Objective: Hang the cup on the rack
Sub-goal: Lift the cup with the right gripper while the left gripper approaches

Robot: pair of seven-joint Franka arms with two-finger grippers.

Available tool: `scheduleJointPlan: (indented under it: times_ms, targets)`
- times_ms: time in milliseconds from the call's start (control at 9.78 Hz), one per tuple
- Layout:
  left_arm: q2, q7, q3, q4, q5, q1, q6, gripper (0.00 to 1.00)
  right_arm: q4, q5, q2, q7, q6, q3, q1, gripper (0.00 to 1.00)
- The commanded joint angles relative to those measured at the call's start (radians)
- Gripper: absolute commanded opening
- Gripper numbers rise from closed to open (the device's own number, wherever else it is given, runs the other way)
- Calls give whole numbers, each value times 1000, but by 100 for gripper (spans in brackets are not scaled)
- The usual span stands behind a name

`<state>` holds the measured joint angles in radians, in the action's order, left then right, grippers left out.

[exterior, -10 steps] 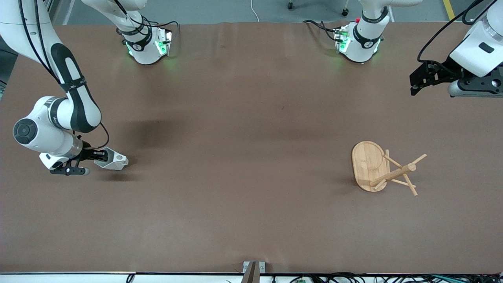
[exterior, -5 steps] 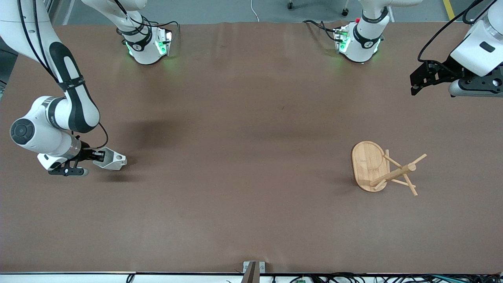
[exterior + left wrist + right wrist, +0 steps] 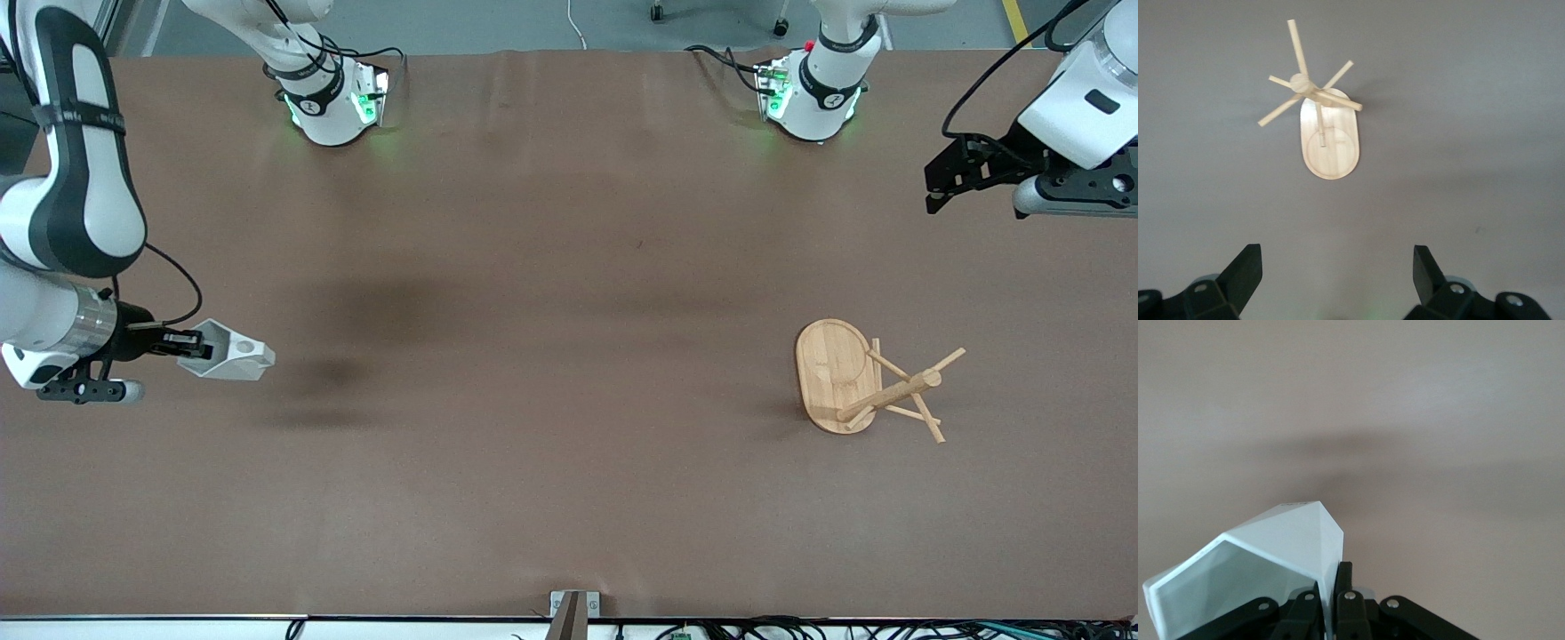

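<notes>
Brown table (image 3: 569,356) — small metal bracket (image 3: 573,604) at its nearest edge.

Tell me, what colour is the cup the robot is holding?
The cup is plain white, held by the right gripper. It shows best in the right wrist view.

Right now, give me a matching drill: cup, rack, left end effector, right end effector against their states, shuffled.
1. cup
2. rack
3. left end effector
4. right end effector

A. open, over the table's left-arm end
B. standing on the table, nothing hung on it
C. shut on the cup's wall
D. held above the table, on its side

Pairs: 1-D, 2-B, 3-A, 4-C
</notes>
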<state>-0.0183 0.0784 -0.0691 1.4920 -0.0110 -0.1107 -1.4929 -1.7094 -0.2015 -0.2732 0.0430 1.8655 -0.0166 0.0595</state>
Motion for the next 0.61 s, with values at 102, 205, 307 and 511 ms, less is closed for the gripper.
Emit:
scheduleJointPlan:
  times_ms: [102, 205, 307, 511]
  targets:
    - [12, -23, -50, 4, -41, -27, 2, 100, -44, -380, 48, -81, -51, -75, -21, 1]
    - [12, -66, -101, -2, -55, -30, 2, 100, -47, -476, 48, -74, -48, -100, -29, 1]
    - [15, -169, -151, -3, -90, -32, -7, 100, -55, -572, 46, -71, -40, -146, -32, 0]
    - [26, -342, -263, -3, -101, -32, -70, 100, -129, -822, 58, -11, 45, -239, -38, 0]
